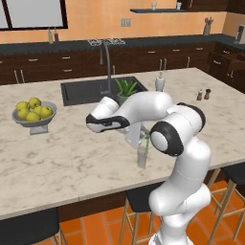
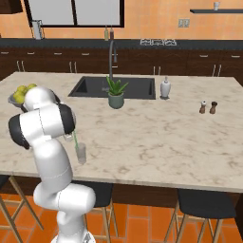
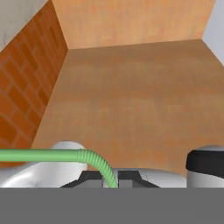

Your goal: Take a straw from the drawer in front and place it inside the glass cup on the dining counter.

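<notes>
A small clear glass cup (image 1: 142,157) (image 2: 81,153) stands near the front edge of the beige marble dining counter (image 1: 72,158) (image 2: 156,137). The thin green straw (image 1: 147,144) (image 2: 75,138) rises out of the cup at a slight tilt, its lower end inside the glass. In the hand view the straw (image 3: 43,155) runs in from the left, bends at its ribbed joint and passes down between the two dark fingertips. My gripper (image 3: 110,179) is shut on it there. My bent arm hangs over the cup. The drawer is out of view.
A dark sink (image 1: 86,91) with a tall faucet (image 1: 106,57), a potted plant (image 1: 125,88) (image 2: 115,95), a white bottle (image 1: 160,82), salt and pepper shakers (image 1: 203,94) and a bowl of yellow-green fruit (image 1: 33,115) share the counter. Stools (image 2: 204,204) stand under its front edge.
</notes>
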Motion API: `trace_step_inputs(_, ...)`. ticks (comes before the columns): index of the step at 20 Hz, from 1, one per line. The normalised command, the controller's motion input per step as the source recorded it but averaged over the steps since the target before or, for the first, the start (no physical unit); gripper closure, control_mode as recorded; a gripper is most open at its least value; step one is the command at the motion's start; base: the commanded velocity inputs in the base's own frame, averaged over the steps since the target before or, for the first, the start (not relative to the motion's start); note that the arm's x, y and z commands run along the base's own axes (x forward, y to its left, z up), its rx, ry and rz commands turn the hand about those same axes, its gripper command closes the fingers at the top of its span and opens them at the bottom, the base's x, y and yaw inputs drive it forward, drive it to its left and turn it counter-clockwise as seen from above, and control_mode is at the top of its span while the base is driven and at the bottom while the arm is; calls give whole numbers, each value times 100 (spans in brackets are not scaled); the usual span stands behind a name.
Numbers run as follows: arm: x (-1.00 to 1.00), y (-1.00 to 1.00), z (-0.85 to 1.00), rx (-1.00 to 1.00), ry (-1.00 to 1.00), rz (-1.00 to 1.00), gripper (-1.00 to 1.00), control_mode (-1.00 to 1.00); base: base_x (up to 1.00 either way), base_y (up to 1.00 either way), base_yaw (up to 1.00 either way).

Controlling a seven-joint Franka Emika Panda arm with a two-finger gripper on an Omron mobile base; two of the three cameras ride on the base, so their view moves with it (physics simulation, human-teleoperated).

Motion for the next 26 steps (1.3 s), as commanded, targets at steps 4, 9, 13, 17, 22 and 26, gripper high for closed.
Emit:
trace_step_inputs(4, 5, 9, -19, -4, -3, 0, 100, -100, 0, 0, 0)
trace_step_inputs(9, 1, 0, 12, 0, -14, 0, 100, -100, 0, 0, 0)
trace_step_inputs(13, 22, 5, 17, 0, -13, 0, 100, -100, 0, 0, 0)
trace_step_inputs(17, -8, 0, 3, 0, -10, 0, 100, -100, 0, 0, 0)
trace_step_inputs(22, 0, 0, -3, -3, -6, 0, 100, -100, 0, 0, 0)
trace_step_inputs(26, 9, 0, -27, -5, 0, 0, 100, -100, 0, 0, 0)
